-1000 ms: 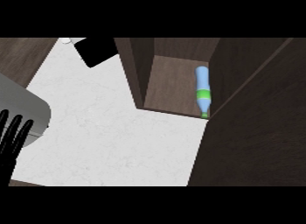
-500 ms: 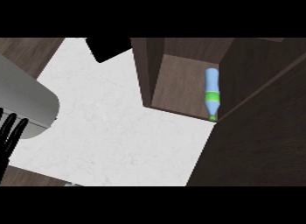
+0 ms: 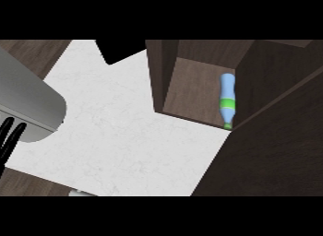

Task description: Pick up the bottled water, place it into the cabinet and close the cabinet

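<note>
Head view, steeply down, listed near to far.

Left robot hand (image 3: 2, 143): black, at the view's left edge, fingers straight and spread, holding nothing; at rest beside a large pale grey rounded body (image 3: 21, 101) of uncertain identity. The right robot hand does not show.

White marbled tabletop (image 3: 123, 138): bare across its middle. A flat black object (image 3: 123, 48) lies at its far edge; what it is cannot be told.

Dark brown wooden cabinet (image 3: 191, 87): stands at the right of the tabletop, its interior visible, with a dark panel, probably the door (image 3: 287, 129), swung out to the right and not closed.

Slim pale blue plastic water bottle with a green label band (image 3: 227, 99): already inside the cabinet, lying on the cabinet floor along the right inner wall, the green cap end pointing toward the viewer at the front edge.

Handling, as judged: a full bottle of this kind would be moderately light, with thin walls that give under squeeze and a smooth, somewhat slippery skin; not fragile. The best hold would be around the mid-body at the green band. Lying down, it could roll.

Writing and brands: none readable; the band shows plain green only.

Remaining work, by appearance: closing the door.
</note>
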Available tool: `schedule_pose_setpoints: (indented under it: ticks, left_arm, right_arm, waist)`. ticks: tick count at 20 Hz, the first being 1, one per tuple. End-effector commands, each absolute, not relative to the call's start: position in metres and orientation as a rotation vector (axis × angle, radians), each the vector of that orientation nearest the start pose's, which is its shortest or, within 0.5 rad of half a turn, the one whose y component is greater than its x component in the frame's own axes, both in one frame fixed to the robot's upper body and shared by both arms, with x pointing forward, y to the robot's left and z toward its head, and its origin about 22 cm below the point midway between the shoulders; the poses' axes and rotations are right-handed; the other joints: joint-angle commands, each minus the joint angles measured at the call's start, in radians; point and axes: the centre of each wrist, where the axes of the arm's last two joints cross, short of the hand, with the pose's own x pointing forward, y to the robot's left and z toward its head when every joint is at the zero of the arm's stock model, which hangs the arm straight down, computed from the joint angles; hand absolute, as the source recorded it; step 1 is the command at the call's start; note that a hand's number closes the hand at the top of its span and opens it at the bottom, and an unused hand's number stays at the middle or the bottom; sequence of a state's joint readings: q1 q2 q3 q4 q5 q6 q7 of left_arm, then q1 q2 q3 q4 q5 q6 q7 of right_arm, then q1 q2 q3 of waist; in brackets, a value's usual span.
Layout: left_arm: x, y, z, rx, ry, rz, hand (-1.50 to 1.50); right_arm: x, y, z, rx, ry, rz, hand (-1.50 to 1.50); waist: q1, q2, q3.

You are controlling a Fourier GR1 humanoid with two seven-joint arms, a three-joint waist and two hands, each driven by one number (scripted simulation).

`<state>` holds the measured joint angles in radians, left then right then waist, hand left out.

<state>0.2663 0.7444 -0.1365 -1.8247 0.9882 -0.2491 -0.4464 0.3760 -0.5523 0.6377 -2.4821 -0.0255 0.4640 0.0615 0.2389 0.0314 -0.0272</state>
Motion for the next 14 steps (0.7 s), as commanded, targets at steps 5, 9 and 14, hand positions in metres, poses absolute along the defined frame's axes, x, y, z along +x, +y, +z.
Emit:
schedule_pose_setpoints:
  ticks: [5,9,14]
  left_arm:
    - [0.179,0.348,0.066,-0.568,-1.845,0.064,-1.50]
    - [0.182,0.350,0.068,-0.568,-1.850,0.061,-1.50]
    - [0.182,0.352,0.070,-0.571,-1.852,0.054,-1.50]
  right_arm:
    - [0.091,-0.174,0.148,0.777,-1.630,1.177,1.50]
    - [0.095,-0.173,0.147,0.783,-1.642,1.149,1.50]
    - [0.097,-0.169,0.140,0.833,-1.617,1.061,1.50]
  waist:
    - [-0.002,-0.001,-0.004]
    - [-0.001,0.011,-0.004]
    - [0.016,0.026,-0.001]
